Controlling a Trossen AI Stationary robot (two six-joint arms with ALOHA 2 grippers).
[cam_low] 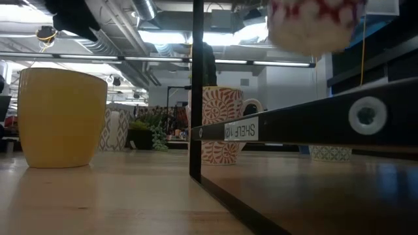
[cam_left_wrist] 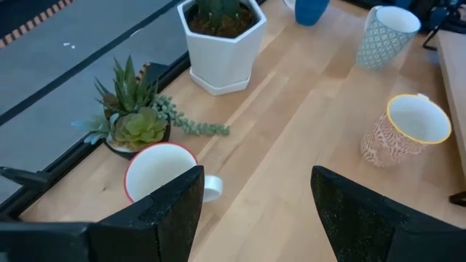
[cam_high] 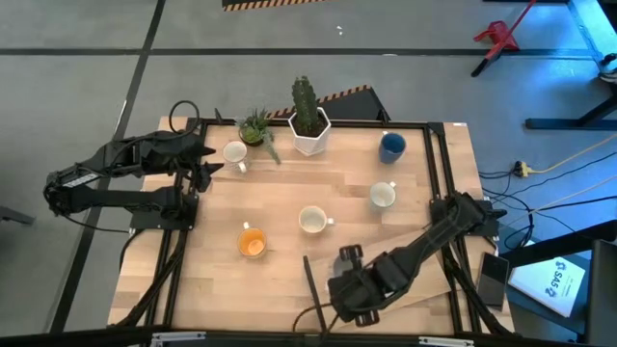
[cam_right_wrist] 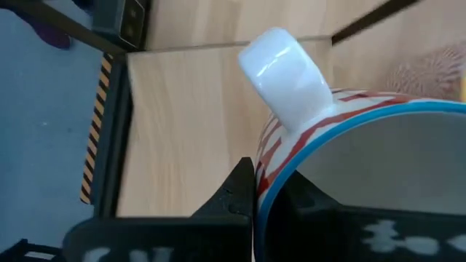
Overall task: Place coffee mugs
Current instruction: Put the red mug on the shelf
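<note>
Five mugs stand on their bases on the table in the high view: a white one (cam_high: pixel 234 152), an orange one (cam_high: pixel 252 242), a cream one (cam_high: pixel 311 220), a white one (cam_high: pixel 383 195) and a dark blue one (cam_high: pixel 391 146). My left gripper (cam_high: pixel 207 166) is open beside the far-left white mug, which the left wrist view shows with a red rim (cam_left_wrist: pixel 160 169), just past one finger. My right gripper (cam_high: pixel 347 289) is near the table's near edge, shut on a sixth mug, white with red pattern and a blue rim (cam_right_wrist: pixel 342 131). That mug hangs high in the low view (cam_low: pixel 313 23). My right gripper (cam_right_wrist: pixel 266 200) pinches the mug's wall at the rim (cam_right_wrist: pixel 273 182), close beside the white handle (cam_right_wrist: pixel 284 73). One finger (cam_right_wrist: pixel 237 193) is outside the wall and one is inside the cup. The mug is lifted clear of the table.
A white hexagonal cactus pot (cam_high: pixel 309 130) and a small succulent (cam_high: pixel 254 126) stand at the far edge. A thin black rod (cam_high: pixel 313 284) lies by my right gripper, and a black labelled bar (cam_low: pixel 307 121) crosses the low view. Bare wood lies between the mugs.
</note>
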